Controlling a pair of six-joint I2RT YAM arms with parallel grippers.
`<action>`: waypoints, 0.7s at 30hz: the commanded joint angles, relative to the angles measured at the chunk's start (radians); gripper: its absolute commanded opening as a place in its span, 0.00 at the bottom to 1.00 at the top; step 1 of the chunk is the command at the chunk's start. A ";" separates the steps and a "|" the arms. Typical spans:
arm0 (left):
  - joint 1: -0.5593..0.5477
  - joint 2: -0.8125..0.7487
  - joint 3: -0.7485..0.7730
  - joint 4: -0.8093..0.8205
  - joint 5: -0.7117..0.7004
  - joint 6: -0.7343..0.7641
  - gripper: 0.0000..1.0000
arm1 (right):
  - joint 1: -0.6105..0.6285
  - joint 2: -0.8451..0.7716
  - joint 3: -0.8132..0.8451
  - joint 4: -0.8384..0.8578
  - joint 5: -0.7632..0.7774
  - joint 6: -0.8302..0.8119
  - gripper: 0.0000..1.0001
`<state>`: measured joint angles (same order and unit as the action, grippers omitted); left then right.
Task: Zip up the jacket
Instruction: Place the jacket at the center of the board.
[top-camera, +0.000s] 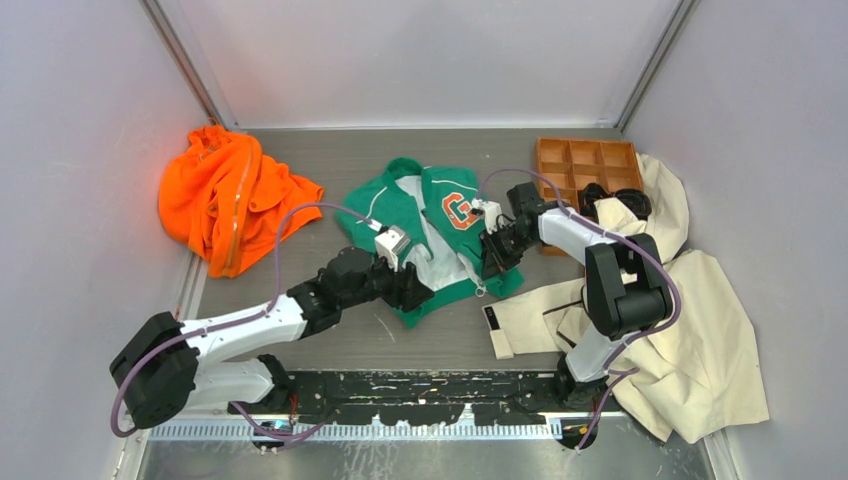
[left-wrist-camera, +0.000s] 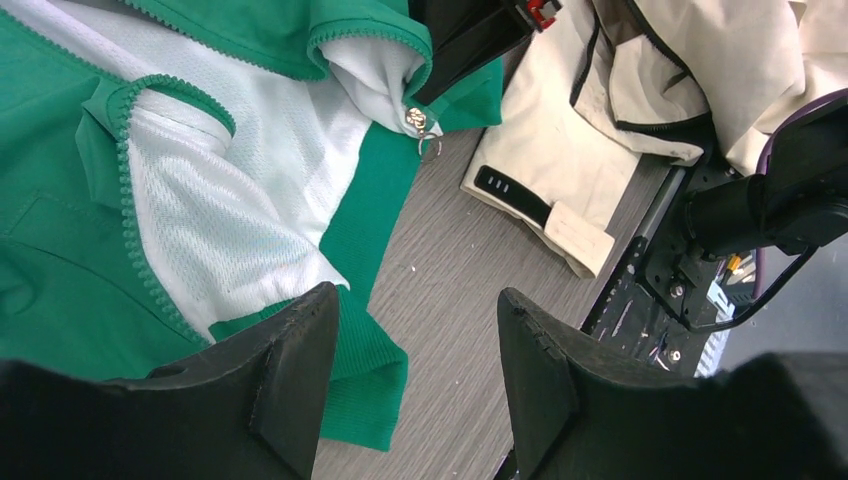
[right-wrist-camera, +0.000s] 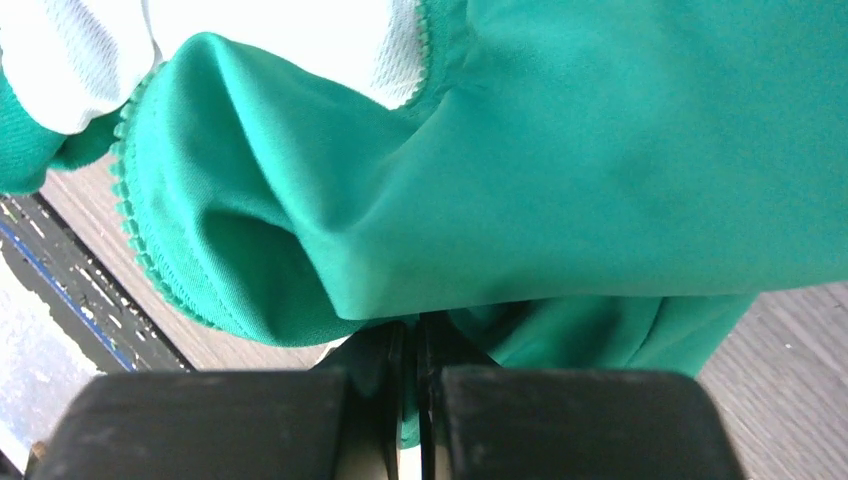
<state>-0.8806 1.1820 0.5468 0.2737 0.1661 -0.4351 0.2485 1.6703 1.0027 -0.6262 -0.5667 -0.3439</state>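
Green jacket (top-camera: 400, 200) lies unzipped — right gripper (right-wrist-camera: 411, 345) pinches its front edge, left gripper (left-wrist-camera: 415, 325) spread wide

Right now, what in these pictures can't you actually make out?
Top view: part of the jacket hem beneath the left end effector, hidden by that arm.
Top view: the zipper slider, too small to read.
Right wrist view: how much cloth the right end effector pinches, covered by its own fingers.
Left wrist view: the jacket's chest patch, cut off by the frame edge.
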 joint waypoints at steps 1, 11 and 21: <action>0.011 -0.051 -0.003 0.049 -0.019 0.005 0.59 | 0.000 0.018 0.045 0.051 0.036 0.026 0.09; 0.023 -0.122 -0.024 0.003 -0.048 0.012 0.60 | -0.002 -0.056 0.025 0.006 0.014 -0.015 0.29; 0.025 -0.195 -0.018 -0.069 -0.065 0.028 0.60 | -0.002 -0.119 0.012 -0.044 -0.021 -0.065 0.43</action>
<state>-0.8631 1.0283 0.5205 0.2123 0.1230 -0.4332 0.2485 1.6135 1.0107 -0.6537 -0.5598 -0.3737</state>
